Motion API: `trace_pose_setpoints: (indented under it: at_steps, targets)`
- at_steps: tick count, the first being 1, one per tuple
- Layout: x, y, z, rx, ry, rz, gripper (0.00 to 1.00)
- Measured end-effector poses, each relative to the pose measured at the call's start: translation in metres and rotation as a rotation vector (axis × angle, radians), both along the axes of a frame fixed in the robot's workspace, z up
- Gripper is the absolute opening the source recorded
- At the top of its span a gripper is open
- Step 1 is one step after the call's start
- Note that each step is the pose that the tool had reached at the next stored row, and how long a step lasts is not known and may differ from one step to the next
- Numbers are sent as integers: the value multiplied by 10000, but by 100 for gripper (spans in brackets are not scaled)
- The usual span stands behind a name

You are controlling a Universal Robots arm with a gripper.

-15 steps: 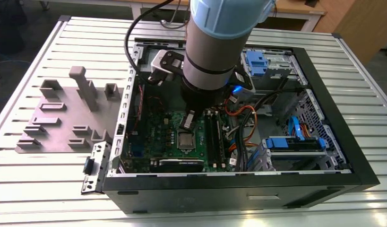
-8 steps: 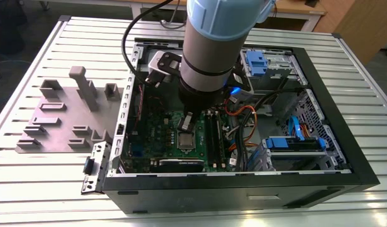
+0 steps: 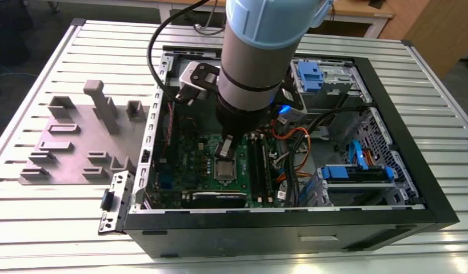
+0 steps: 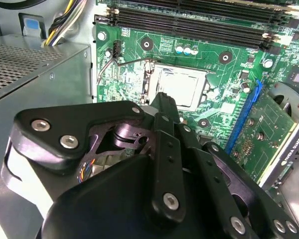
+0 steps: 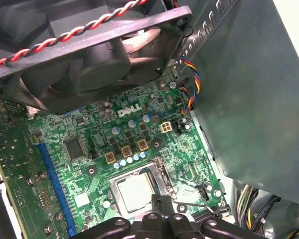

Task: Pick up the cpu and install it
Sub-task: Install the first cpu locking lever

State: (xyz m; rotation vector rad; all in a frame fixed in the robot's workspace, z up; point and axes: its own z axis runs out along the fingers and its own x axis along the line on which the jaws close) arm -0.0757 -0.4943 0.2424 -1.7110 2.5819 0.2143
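We saw the arm reaching down into the open computer case (image 3: 386, 171), which lay on its side on the slatted counter (image 3: 58, 228). The pincer (image 3: 225, 147) hung just above the green motherboard (image 3: 192, 154), close over the socket frame (image 3: 225, 169). In both wrist views the cpu (image 5: 134, 190) sat flat inside that frame (silvery top, pale rim), already in the socket. In the second wrist view the cpu (image 4: 180, 85) lay just beyond the pincer (image 4: 162, 97), whose fingertips looked drawn together to a narrow point with nothing between them. In the first wrist view the pincer (image 5: 162, 200) stood at the cpu's 5 o'clock, right at the frame's edge; we could not tell whether it touched. In the exterior view a grey holder tray (image 3: 81, 142) with plastic blocks rested on the counter at the case's 9 o'clock. A black fan (image 5: 89, 55) with red and black wires hung over the board in the first wrist view.
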Motion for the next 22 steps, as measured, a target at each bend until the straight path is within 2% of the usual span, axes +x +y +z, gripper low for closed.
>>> trace_pose_setpoints:
  at_steps: [6,9,15,18,20,22]
  targets:
    - [10,1,-2,-1,0,-1,11]
    - [58,2,-2,0,0,0,11]
    - [98,9,-2,0,-2,4,11]
    - [99,9,-2,0,-14,279,11]
    - [100,9,-2,-1,-52,533,11]
    - [99,9,-1,-3,-122,626,11]
